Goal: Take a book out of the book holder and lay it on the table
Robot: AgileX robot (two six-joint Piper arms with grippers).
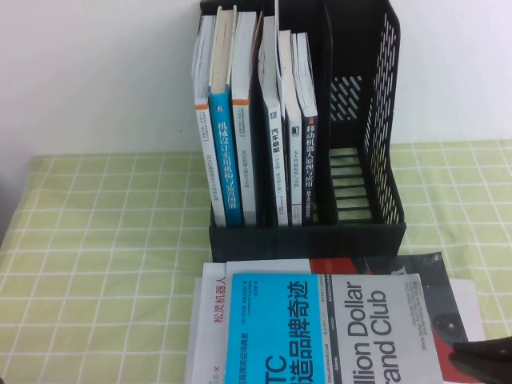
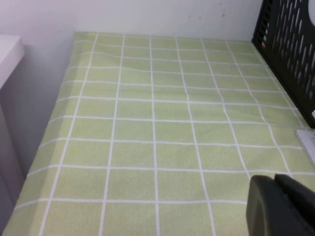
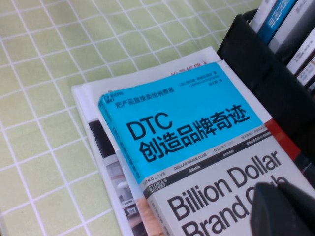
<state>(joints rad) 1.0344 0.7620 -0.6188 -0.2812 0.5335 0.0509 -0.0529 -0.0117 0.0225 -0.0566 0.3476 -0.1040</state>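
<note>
Right gripper (image 3: 283, 209) over flat book (image 1: 336, 328), long axis crosswise.

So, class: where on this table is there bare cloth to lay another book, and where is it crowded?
Bare green checked cloth of the table lies left of the book holder, where the left gripper waits, and a smaller patch lies right of it. In front it is crowded: the blue-and-grey book tops a stack, with the shut right gripper beside it.

r pincer (image 3: 285, 209) shut, low at near right; l pincer (image 2: 280, 204) hovers low, left side.
</note>
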